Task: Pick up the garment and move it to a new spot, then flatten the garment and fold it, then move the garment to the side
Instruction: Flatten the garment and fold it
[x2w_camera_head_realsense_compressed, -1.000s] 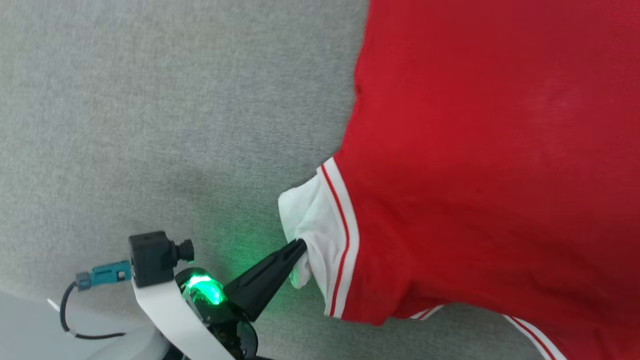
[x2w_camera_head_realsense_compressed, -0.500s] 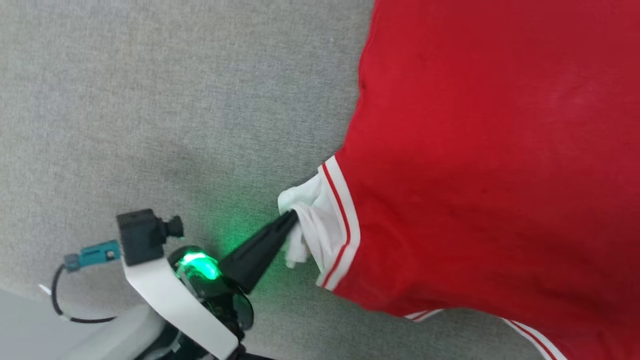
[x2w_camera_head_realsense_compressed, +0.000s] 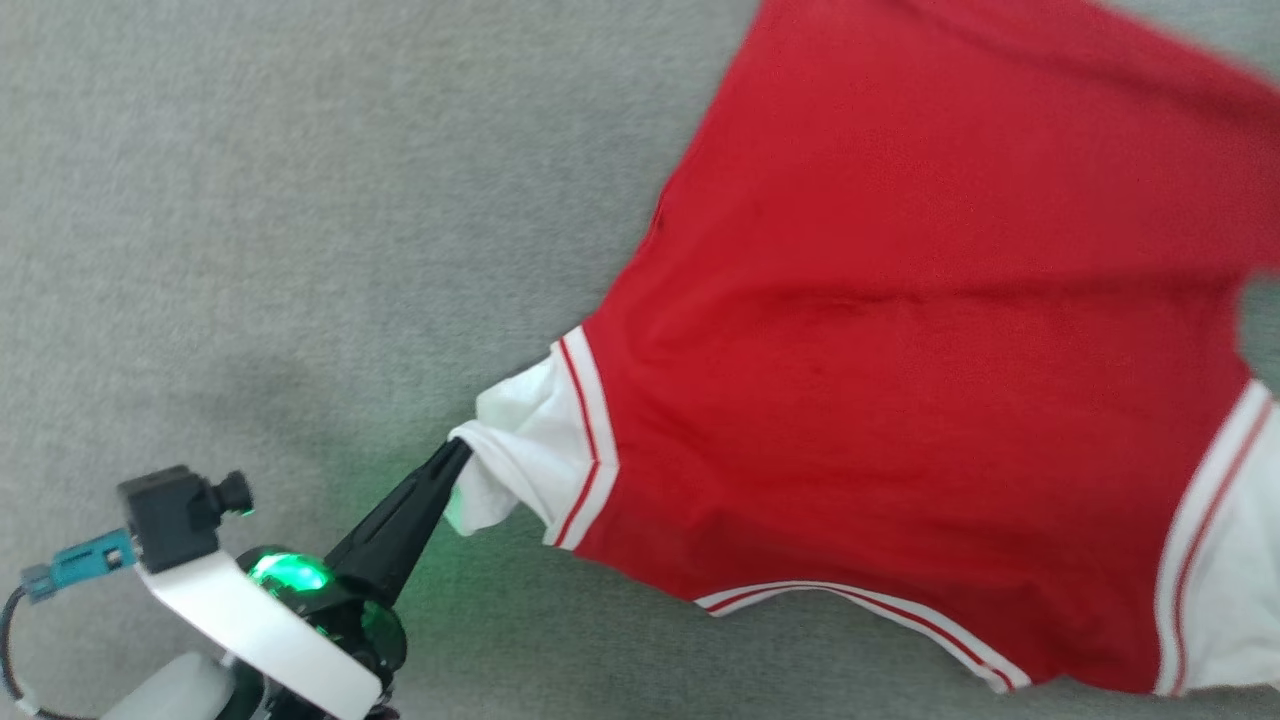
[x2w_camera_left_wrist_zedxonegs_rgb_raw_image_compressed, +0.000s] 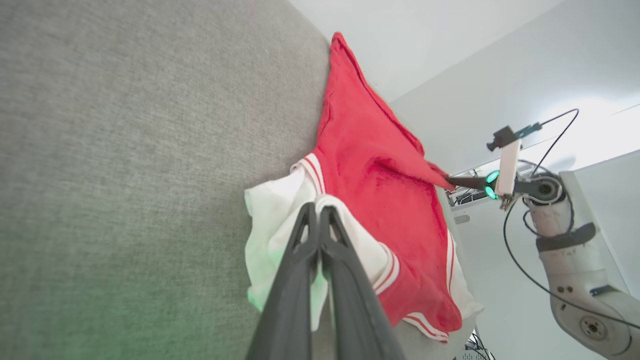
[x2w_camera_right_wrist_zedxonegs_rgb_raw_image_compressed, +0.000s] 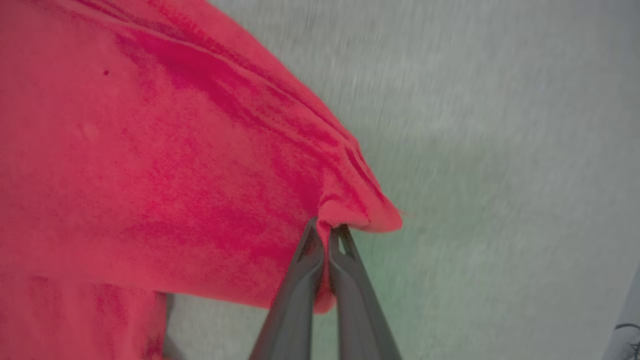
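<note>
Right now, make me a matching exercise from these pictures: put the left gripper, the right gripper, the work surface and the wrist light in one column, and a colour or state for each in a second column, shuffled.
Column one:
1. left gripper
2. right gripper
3. work surface
4. wrist light

Column two:
A. grey
B. shut on a red edge of the garment
C. glowing green
D. shut on the white sleeve

Pairs: 1-D, 2-B, 3-A, 4-C
</note>
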